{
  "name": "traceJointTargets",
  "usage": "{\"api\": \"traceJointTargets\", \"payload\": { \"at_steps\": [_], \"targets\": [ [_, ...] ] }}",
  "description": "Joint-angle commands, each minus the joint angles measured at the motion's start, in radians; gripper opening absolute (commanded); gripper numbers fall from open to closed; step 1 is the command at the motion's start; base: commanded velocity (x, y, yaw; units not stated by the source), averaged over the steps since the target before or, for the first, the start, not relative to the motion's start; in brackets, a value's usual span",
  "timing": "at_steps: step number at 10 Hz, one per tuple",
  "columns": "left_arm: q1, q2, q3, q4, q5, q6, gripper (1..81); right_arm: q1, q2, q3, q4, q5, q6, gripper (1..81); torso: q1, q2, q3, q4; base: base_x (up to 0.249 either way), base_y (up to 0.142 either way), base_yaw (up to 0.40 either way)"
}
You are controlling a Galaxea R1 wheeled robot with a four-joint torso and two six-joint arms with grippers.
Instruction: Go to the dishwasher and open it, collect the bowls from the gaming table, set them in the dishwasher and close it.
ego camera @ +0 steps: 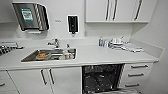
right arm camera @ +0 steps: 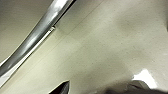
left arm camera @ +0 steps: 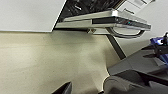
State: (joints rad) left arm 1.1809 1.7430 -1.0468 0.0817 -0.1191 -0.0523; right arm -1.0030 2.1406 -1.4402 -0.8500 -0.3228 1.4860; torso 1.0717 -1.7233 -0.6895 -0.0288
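The dishwasher (ego camera: 101, 78) stands open under the white counter, right of the sink, and I can see its dark racked interior. In the left wrist view its steel door (left arm camera: 107, 18) lies dropped flat above the beige floor, with the bar handle (left arm camera: 125, 33) curving below its edge. My left gripper (left arm camera: 82, 90) hangs low over the floor in front of that door. My right gripper (right arm camera: 92, 91) is also near the floor, beside a brushed steel bar (right arm camera: 37, 35). The bowls and the gaming table are out of view.
The white counter (ego camera: 100, 56) holds a steel sink (ego camera: 50, 55) with an orange item in it, a tap, and white dishes (ego camera: 117, 42) at the right. White drawers (ego camera: 136, 73) flank the dishwasher on the right, cabinet doors (ego camera: 45, 78) on the left. A wall closes the right side.
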Motion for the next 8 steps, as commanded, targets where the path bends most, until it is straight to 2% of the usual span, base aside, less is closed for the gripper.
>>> {"api": "traceJointTargets", "payload": {
  "at_steps": [1,2,3,4,5,6,8],
  "targets": [
    [-0.059,-0.048,0.014,-0.039,0.098,-0.006,81.1,-0.018,-0.1,0.089,-0.056,0.177,-0.206,81.1,0.0,0.0,0.0,0.0,0.0,0.0,0.0],
    [-0.059,-0.046,0.01,-0.04,0.127,-0.006,81.1,-0.046,-0.101,0.11,-0.078,0.177,-0.226,81.1,0.0,0.0,0.0,0.0,0.0,0.0,0.0],
    [-0.06,-0.04,0.001,-0.039,0.148,-0.006,81.1,-0.081,-0.098,0.123,-0.115,0.177,-0.24,81.1,-0.064,0.1,0.0,0.0,0.0,0.0,0.0],
    [-0.059,-0.019,-0.024,-0.036,0.173,-0.006,81.1,-0.116,-0.094,0.132,-0.167,0.177,-0.251,81.1,-0.066,0.102,0.0,0.0,0.0,0.0,0.0],
    [-0.059,0.009,-0.053,-0.031,0.226,-0.004,81.1,-0.154,-0.089,0.136,-0.19,0.177,-0.253,81.1,-0.075,0.116,0.0,0.0,0.0,0.0,0.0],
    [-0.05,0.031,-0.075,-0.031,0.251,-0.004,81.1,-0.185,-0.089,0.132,-0.192,0.177,-0.251,81.1,-0.091,0.141,0.0,0.0,0.0,0.0,0.0],
    [0.009,0.089,-0.15,-0.028,0.245,-0.001,81.1,-0.23,-0.062,0.083,-0.192,0.179,-0.254,81.1,-0.134,0.208,0.0,0.0,0.0,0.0,0.0]
  ]
}}
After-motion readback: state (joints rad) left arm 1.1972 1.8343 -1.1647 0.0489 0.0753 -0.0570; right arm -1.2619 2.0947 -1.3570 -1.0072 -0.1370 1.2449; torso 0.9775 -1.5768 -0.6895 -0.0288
